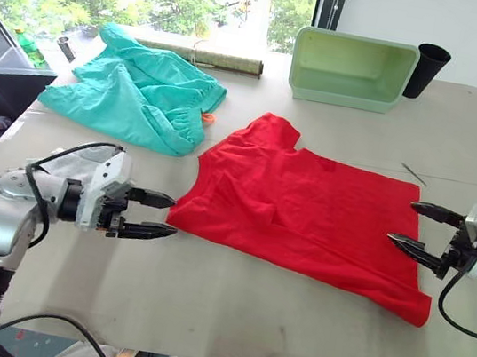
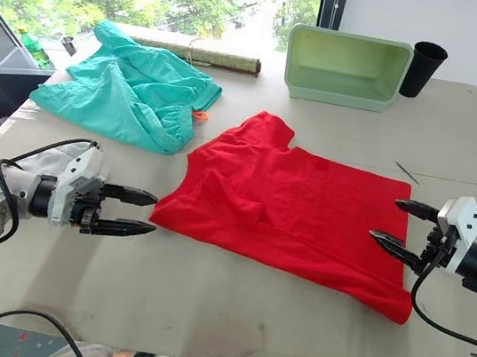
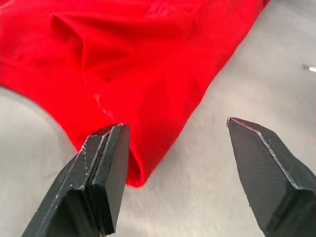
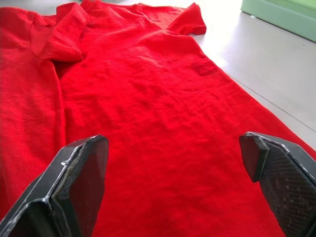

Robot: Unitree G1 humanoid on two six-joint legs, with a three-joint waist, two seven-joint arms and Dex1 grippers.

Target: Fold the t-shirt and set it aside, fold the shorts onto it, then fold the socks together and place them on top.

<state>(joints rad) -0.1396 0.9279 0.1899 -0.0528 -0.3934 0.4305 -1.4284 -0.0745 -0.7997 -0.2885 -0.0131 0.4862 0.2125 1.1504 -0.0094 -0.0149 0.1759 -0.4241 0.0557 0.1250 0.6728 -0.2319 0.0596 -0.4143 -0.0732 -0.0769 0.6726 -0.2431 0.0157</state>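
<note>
My work surface is a broad, pale, matte table (image 1: 307, 323) with a fine seam line across its right part. The biggest thing on it is the t-shirt (image 1: 306, 207), thin bright red fabric spread nearly flat across the middle, lightly creased, one short sleeve poking up toward the far side and a soft fold bunched at the end nearest my left arm. Beyond it, toward the far left corner, the shorts (image 1: 143, 92) lie in a rumpled teal heap, soft and gathered, with a bit of orange drawstring (image 1: 207, 118) showing at the edge closest to the shirt; the two garments sit near each other but apart. At the far edge stands a pale green plastic tub (image 1: 352, 70), rectangular with rounded corners, tipped on its side so I see into it, and just beside it on the right an upright black tapered cup (image 1: 427, 70). A long speckled roll (image 1: 198, 56) lies behind the shorts.

My left gripper (image 1: 150, 216) hovers at the shirt's folded left edge, its black wedge fingers partly open, holding nothing. My right gripper (image 1: 419, 229) hangs over the shirt's right end, its textured fingers wide apart and empty
</note>
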